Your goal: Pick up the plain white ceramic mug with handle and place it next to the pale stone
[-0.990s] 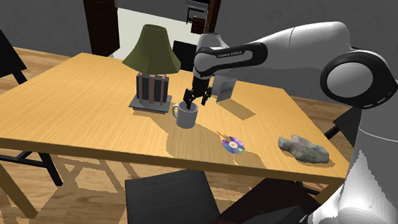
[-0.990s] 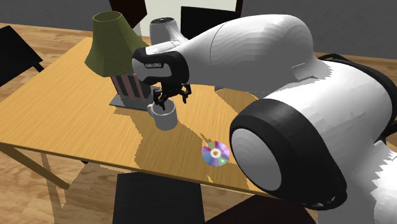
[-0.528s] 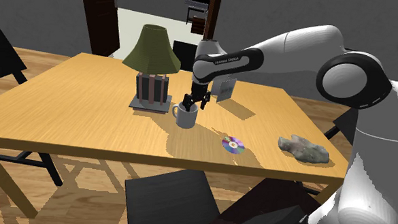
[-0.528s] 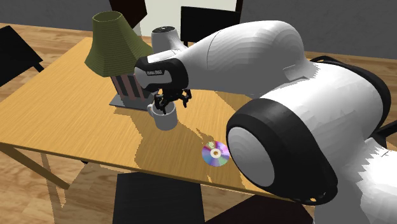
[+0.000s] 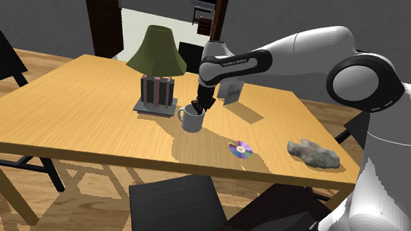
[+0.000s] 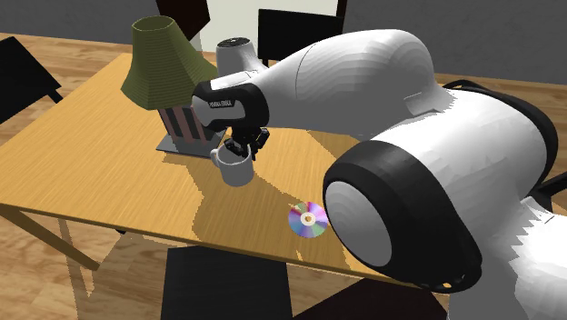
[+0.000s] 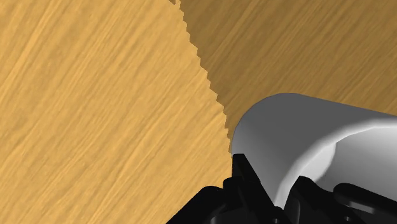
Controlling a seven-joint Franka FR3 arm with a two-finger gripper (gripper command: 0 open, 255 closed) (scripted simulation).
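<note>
White mug [image 5: 191, 120] sits on the wooden table [image 5: 70, 120] just beside the lamp [image 5: 157, 57], well apart from the pale stone [image 5: 314, 153]. Black gripper [image 5: 196, 108] is pinching its rim, one finger inside, one outside.

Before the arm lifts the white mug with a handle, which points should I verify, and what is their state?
1. The black gripper clasps the white mug by its wall: ok.
2. Mug upright on the wooden table: ok.
3. Grip firm enough to lift: cannot tell.
4. The lamp with an olive shade stands apart from the mug: ok.
5. Bare table beside the pale grey stone: ok.
6. Path toward the stone holds just the flat shiny disc: ok.
</note>
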